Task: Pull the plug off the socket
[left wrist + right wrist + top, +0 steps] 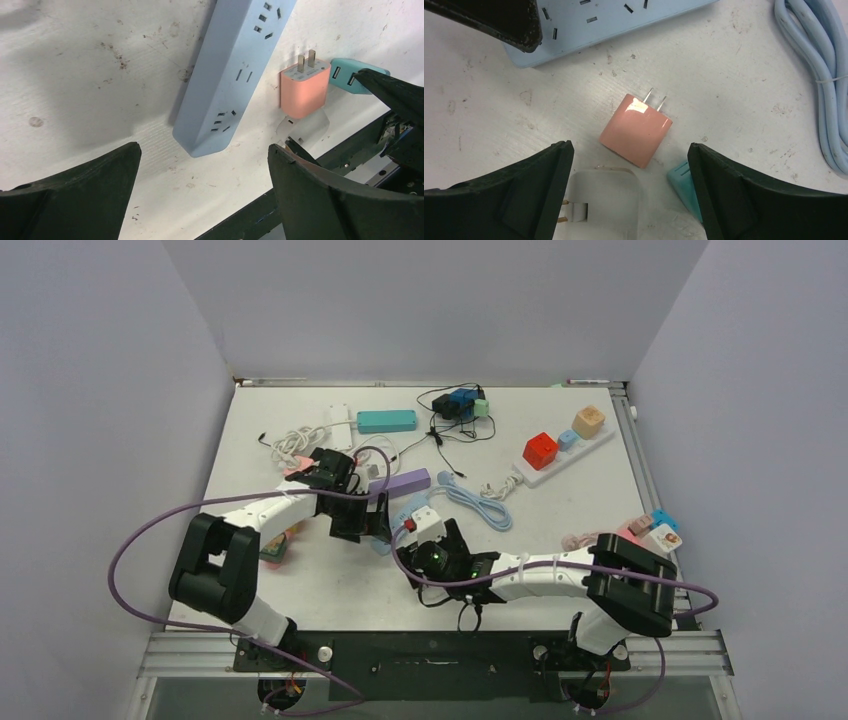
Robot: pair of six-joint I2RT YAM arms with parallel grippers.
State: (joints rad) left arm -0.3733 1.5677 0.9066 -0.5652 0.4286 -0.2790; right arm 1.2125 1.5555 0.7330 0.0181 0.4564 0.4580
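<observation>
The light-blue power strip (235, 75) lies flat on the table; its near end also shows in the right wrist view (624, 20). Its sockets in view are empty. A salmon-pink plug (636, 130) lies loose on the table beside the strip, prongs bare and pointing toward it; it also shows in the left wrist view (304, 90). My left gripper (205, 170) is open and empty just past the strip's end. My right gripper (631, 165) is open and empty above the pink plug. In the top view the strip shows between both grippers (362, 525) (420, 540).
The strip's coiled light-blue cord (480, 502) lies to the right. A white adapter (606, 200) and a teal adapter (684, 185) lie next to the pink plug. A lilac strip (405, 482), a teal strip (386, 421) and a white strip with coloured cubes (560, 455) lie farther back.
</observation>
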